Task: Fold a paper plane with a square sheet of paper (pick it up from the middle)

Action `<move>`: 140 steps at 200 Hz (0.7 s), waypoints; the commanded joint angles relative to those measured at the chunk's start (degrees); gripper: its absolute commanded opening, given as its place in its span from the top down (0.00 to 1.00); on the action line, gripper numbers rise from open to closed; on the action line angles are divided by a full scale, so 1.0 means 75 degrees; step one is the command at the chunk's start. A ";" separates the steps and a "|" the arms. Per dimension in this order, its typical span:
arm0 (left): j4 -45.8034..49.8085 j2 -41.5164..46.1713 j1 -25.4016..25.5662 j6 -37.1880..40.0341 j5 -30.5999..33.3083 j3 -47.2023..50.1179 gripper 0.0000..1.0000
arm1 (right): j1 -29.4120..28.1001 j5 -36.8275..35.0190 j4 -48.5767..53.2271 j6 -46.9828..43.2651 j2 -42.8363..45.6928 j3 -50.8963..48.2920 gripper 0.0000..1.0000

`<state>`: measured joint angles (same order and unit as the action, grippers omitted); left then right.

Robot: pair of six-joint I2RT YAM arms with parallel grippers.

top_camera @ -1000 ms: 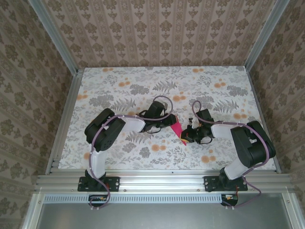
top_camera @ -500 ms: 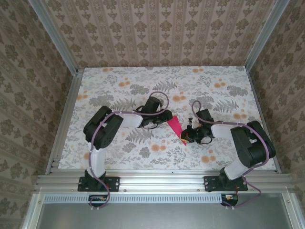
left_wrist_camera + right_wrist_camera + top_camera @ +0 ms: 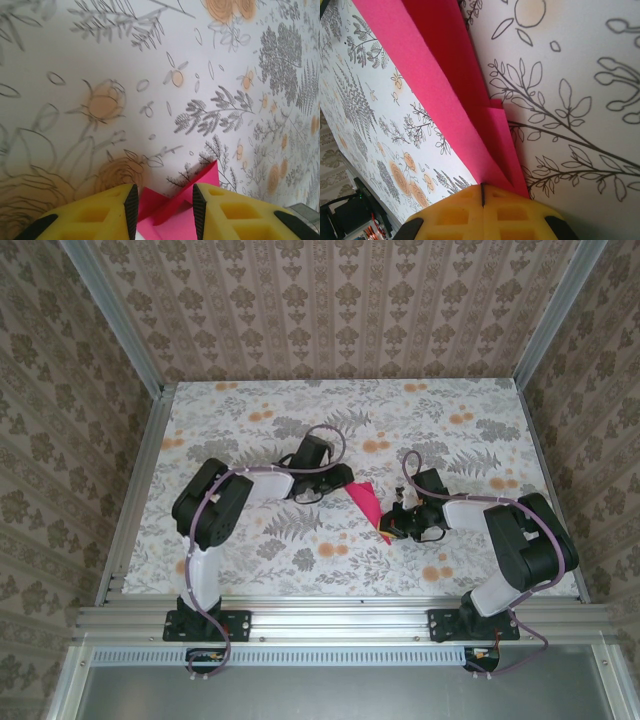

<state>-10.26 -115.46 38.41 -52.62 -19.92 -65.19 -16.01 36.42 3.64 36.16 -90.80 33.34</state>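
Nothing can be read: no text, label, brand, number or sign. The paper is plain pink, and the bench bears only a floral print.

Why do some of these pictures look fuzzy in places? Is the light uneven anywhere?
Top external: evenly lit, sharp, faint shadows. Left wrist: yellow fingers and the nearest table pattern look blurred. Right wrist: paper crisp, no glare.

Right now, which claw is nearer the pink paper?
Right. The right claw is shut on the pink paper, pinching its near tip. The left claw sits open at the sheet's far-left side, a folded corner showing between its fingers, not pinched.
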 commanded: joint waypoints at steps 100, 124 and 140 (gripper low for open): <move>0.1909 0.1913 0.0865 0.0597 0.0843 -0.0161 0.60 | -0.0033 -0.0830 0.0796 -0.0067 -0.0184 -0.0276 1.00; 0.1870 0.1833 0.1452 0.0443 0.1066 -0.0194 0.60 | -0.0034 -0.0784 0.0778 -0.0096 -0.0186 -0.0288 1.00; 0.1804 0.1617 0.1753 0.0326 0.1182 -0.0297 0.60 | -0.0033 -0.0781 0.0763 -0.0094 -0.0184 -0.0297 0.99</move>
<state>1.37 -101.45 48.99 -49.47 -13.85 -67.24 -16.01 36.45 3.57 36.14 -90.74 33.34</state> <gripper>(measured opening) 0.401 0.045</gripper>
